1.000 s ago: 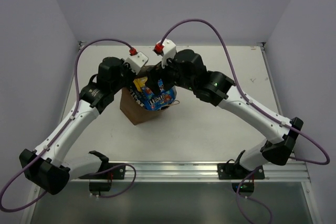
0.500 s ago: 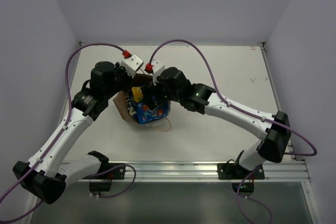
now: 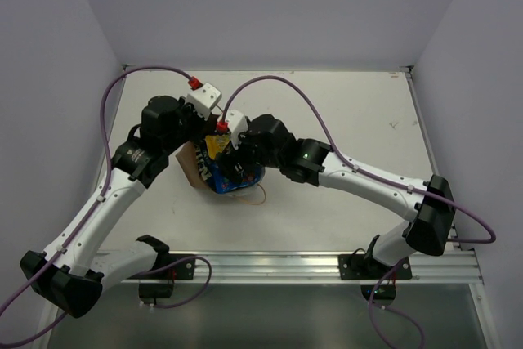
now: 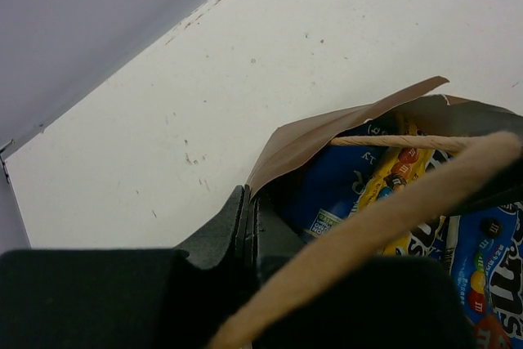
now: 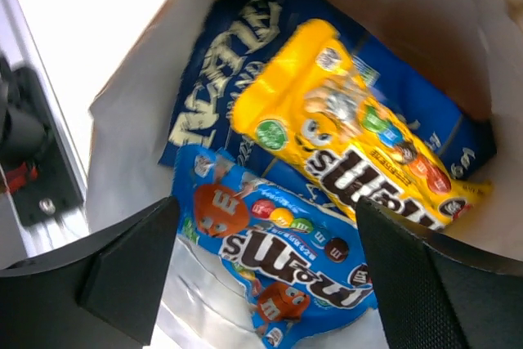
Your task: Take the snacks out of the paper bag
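Observation:
The brown paper bag (image 3: 193, 167) stands tilted at the table's middle left, its mouth open. My left gripper (image 4: 248, 212) is shut on the bag's rim (image 4: 327, 132); in the top view it (image 3: 204, 130) is at the bag's far edge. A twisted handle (image 4: 392, 210) crosses the left wrist view. My right gripper (image 5: 278, 271) is open inside the bag's mouth, its fingers (image 5: 131, 263) either side of a blue candy pack (image 5: 286, 259). A yellow candy pack (image 5: 359, 136) and a dark blue chip bag (image 5: 221, 96) lie behind it. The right gripper also shows in the top view (image 3: 237, 161).
The white table (image 3: 351, 120) has a raised edge at the back and right, with purple walls around it. A bag handle loop (image 3: 258, 197) lies on the table in front of the bag. Cables arch above both wrists.
The bag and both grippers have moved left and nearer. The right gripper has since lowered into the bag's mouth over the snacks. The left gripper has kept hold of the rim.

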Controlling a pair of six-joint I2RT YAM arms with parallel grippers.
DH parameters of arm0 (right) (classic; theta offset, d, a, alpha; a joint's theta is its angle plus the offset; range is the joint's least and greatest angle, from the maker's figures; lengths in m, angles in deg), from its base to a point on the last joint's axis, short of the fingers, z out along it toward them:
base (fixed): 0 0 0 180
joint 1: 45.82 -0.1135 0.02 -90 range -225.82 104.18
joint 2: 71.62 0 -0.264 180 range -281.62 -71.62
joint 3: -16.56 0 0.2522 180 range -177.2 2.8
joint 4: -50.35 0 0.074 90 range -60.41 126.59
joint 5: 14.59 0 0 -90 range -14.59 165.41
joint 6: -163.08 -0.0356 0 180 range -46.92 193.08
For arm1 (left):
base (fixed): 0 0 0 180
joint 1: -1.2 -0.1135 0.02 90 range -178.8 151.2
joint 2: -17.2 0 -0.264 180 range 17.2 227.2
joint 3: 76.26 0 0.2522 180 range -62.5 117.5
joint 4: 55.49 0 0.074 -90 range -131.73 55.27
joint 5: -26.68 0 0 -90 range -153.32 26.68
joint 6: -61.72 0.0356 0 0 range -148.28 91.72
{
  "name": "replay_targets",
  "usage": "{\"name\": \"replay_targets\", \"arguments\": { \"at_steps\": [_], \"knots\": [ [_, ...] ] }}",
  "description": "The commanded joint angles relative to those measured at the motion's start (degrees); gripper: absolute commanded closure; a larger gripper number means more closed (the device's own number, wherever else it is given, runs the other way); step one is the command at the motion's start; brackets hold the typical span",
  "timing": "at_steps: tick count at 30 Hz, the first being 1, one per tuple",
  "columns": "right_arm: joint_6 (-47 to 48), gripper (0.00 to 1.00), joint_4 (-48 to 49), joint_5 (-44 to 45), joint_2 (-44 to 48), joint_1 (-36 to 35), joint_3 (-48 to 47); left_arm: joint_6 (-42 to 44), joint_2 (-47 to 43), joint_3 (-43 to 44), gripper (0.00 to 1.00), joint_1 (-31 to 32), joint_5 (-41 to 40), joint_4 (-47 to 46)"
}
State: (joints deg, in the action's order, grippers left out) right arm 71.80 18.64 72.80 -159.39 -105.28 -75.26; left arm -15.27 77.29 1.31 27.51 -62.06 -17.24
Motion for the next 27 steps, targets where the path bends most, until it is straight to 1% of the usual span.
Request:
{"name": "replay_targets", "arguments": {
  "at_steps": [1, 3, 6, 9, 10, 14, 15, 16, 17, 20, 21, 23, 24, 25, 27],
  "knots": [
    [11.46, 0.08, -0.58, -4.86, 2.08, -0.13, 0.02, -1.50, -1.74, 1.84, 1.00, -0.11, -0.99, -9.20],
    [15.49, 0.06, -2.42, -6.17, 1.55, -0.13, -0.33, -1.85, -1.56, 2.11, 1.00, -0.11, -0.91, -9.02],
    [18.67, 0.03, -3.84, -8.54, 0.67, -0.13, -0.43, -1.85, -1.38, 2.46, 1.00, -0.11, -0.91, -8.67],
    [19.73, 0.03, -4.11, -9.43, -0.65, -0.13, -0.60, -2.03, -1.30, 2.55, 1.00, -0.11, -0.99, -8.58],
    [19.82, 0.04, -3.93, -9.08, -1.09, -0.04, -0.69, -2.12, -1.21, 2.72, 1.00, -0.20, -0.99, -8.41],
    [19.74, 0.12, -2.62, -7.76, -2.41, -0.13, -0.34, -2.29, -1.21, 2.90, 1.00, -0.11, -0.99, -8.06],
    [19.56, 0.24, -2.44, -7.50, -2.58, -0.04, -0.34, -2.29, -1.12, 2.98, 1.00, -0.11, -0.99, -7.97],
    [19.56, 0.30, -2.35, -7.15, -2.67, -0.04, -0.51, -2.21, -1.30, 2.99, 1.00, -0.11, -0.99, -7.97],
    [19.56, 0.40, -2.00, -6.80, -2.76, -0.04, -0.60, -2.29, -1.30, 3.07, 1.00, -0.20, -0.99, -7.97],
    [19.73, 0.51, -1.56, -5.04, -2.76, -0.04, -0.43, -2.29, -1.38, 2.99, 1.00, -0.11, -0.91, -7.88],
    [19.74, 0.61, -1.30, -4.69, -2.67, -0.04, -0.42, -2.21, -1.47, 2.99, 1.00, -0.20, -0.99, -7.71],
    [19.74, 0.72, -1.12, -3.98, -2.06, -0.13, -0.34, -2.21, -1.47, 2.90, 1.00, -0.20, -0.91, -7.70],
    [19.47, 0.80, -0.59, -3.89, -1.19, -0.04, -0.08, -2.29, -1.47, 2.81, 1.00, -0.11, -0.91, -7.70],
    [19.47, 0.84, -0.24, -3.72, -0.48, -0.13, 0.01, -2.29, -1.56, 2.72, 1.00, -0.11, -0.91, -7.70],
    [19.04, 0.88, -0.58, -3.45, 0.92, -0.04, -0.42, -2.38, -1.56, 2.72, 1.00, -0.20, -0.99, -7.70]
  ]
}}
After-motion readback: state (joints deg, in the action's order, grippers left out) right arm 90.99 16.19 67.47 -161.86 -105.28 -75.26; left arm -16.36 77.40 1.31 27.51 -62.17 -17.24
